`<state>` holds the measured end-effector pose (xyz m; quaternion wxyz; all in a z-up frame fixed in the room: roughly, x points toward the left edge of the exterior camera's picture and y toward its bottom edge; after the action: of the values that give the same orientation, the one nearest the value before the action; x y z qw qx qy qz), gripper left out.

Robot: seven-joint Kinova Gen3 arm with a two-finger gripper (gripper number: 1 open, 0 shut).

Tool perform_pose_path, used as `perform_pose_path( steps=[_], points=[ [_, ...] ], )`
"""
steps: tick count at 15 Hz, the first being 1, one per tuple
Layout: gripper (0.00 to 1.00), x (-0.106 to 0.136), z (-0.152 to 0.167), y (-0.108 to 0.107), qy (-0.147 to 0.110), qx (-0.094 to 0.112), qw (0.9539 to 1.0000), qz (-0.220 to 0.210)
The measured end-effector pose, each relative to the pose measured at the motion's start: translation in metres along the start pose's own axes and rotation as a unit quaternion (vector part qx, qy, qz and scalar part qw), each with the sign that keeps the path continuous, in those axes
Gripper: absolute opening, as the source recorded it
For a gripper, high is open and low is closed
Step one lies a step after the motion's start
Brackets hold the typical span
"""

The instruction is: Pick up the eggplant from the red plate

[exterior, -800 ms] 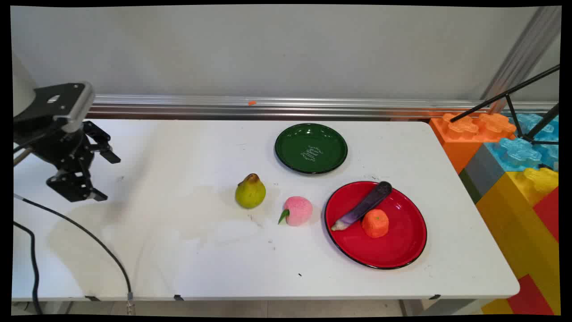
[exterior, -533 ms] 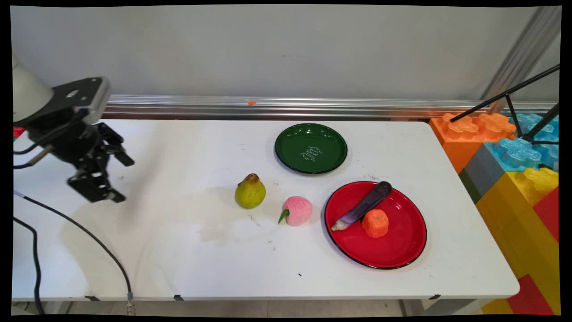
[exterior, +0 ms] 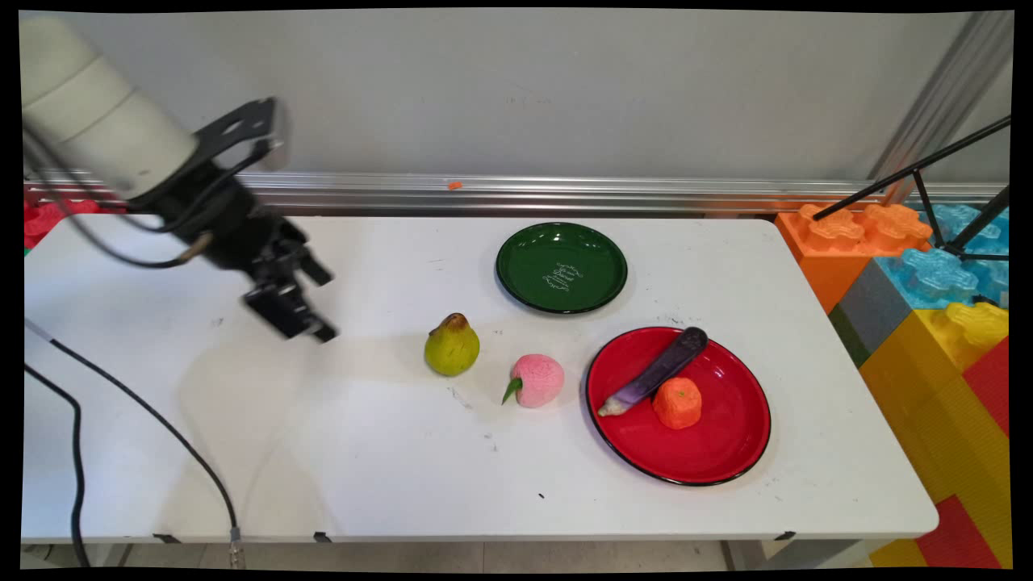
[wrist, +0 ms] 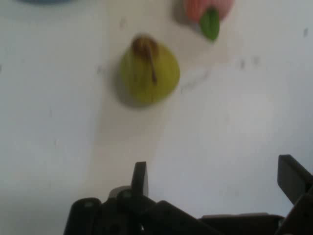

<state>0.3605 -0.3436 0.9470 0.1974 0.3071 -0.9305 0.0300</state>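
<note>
Two fingers spread wide and holding nothing, the gripper (exterior: 311,303) (wrist: 215,181) hangs above the white counter (exterior: 387,452), nearest the green pear (exterior: 452,345) (wrist: 149,71) at its 3 o'clock. A pink peach (exterior: 537,380) (wrist: 208,10) lies just beyond. At 3 o'clock from the peach, a red plate (exterior: 710,452) carries an eggplant (exterior: 658,371) and an orange (exterior: 678,403); a green plate (exterior: 524,274) sits at its 12 o'clock.
</note>
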Motion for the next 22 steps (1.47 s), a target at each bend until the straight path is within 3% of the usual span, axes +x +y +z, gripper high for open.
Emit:
perform_pose_path(
  steps=[5,8,19,22],
  points=[
    [1.00,0.057,0.024,0.004,0.051,-0.018,0.9972,-0.053],
    [1.00,0.090,0.042,0.011,0.069,-0.026,0.9938,-0.083],
    [1.00,0.190,0.121,0.039,0.100,-0.016,0.9776,-0.185],
    [1.00,0.210,0.138,0.048,0.102,-0.016,0.9749,-0.197]
  ],
)
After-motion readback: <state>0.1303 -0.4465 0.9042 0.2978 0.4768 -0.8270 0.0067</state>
